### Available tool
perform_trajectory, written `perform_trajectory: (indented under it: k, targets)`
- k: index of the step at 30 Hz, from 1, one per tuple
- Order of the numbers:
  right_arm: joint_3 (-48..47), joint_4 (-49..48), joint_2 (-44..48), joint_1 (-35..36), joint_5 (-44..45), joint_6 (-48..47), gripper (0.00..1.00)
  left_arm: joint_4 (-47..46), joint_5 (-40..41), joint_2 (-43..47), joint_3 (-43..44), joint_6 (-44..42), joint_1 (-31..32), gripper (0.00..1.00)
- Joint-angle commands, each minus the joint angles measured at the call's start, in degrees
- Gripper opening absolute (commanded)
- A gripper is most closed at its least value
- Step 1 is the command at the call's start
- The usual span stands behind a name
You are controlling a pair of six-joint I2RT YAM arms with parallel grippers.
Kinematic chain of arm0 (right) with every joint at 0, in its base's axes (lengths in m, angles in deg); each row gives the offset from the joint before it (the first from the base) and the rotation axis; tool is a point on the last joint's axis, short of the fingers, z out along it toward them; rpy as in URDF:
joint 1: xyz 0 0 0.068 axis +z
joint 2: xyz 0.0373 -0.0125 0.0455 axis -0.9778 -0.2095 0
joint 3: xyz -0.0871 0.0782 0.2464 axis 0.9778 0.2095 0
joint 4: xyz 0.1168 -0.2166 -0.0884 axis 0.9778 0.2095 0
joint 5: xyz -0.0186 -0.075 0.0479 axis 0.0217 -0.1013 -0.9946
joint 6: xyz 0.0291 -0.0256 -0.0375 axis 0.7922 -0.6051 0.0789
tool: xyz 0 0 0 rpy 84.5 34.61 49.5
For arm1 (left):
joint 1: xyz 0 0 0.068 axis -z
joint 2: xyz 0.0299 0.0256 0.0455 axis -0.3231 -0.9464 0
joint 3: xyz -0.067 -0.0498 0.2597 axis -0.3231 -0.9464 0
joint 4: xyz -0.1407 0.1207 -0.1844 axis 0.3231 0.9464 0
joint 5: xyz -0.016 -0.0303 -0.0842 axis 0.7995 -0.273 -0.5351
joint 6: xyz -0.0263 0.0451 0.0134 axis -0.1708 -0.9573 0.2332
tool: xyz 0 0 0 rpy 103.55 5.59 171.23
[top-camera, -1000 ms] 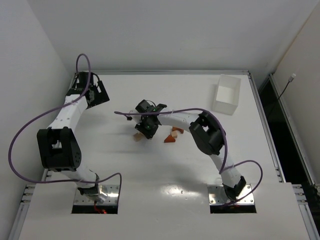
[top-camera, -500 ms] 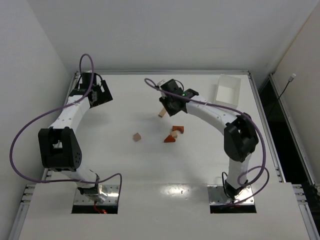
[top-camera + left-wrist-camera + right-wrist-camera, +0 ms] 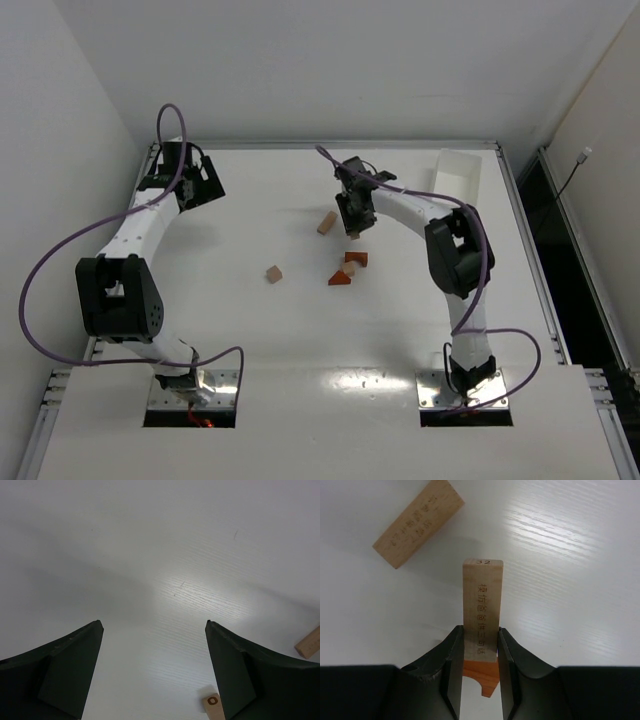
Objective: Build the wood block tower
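My right gripper [image 3: 352,218] [image 3: 479,630] is shut on a light tan rectangular block [image 3: 483,600], which sticks out past the fingertips. A reddish-brown arched block [image 3: 482,676] shows between the jaws behind it. I cannot tell whether the two touch. Another tan block [image 3: 327,222] [image 3: 418,522] lies flat on the table to the gripper's left. A reddish wedge [image 3: 341,279] and a reddish block [image 3: 357,258] with a small tan piece lie close together nearer the arms. A small tan cube [image 3: 274,274] [image 3: 212,703] lies alone. My left gripper [image 3: 198,185] [image 3: 152,625] hangs open and empty at the back left.
A white rectangular tray [image 3: 468,168] stands at the back right, beside the right arm's forearm. Raised rails run along the table's edges. A purple cable loops off each arm.
My right gripper has swung from beside the small tan cube towards the back and then right, and now holds a tan block. The left arm has hardly moved.
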Motion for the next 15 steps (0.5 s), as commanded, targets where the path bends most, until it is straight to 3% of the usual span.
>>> perform_trajectory:
  k: [1, 15]
  targets:
    - [-4.3, -0.7, -0.7, 0.0, -4.7, 3.1, 0.00, -0.6, 0.2, 0.3, 2.0, 0.5, 0.1, 0.81]
    - [-5.4, -0.7, -5.0, -2.2, -3.3, 6.8, 0.00, -0.6, 0.7, 0.9, 1.4, 0.5, 0.1, 0.81]
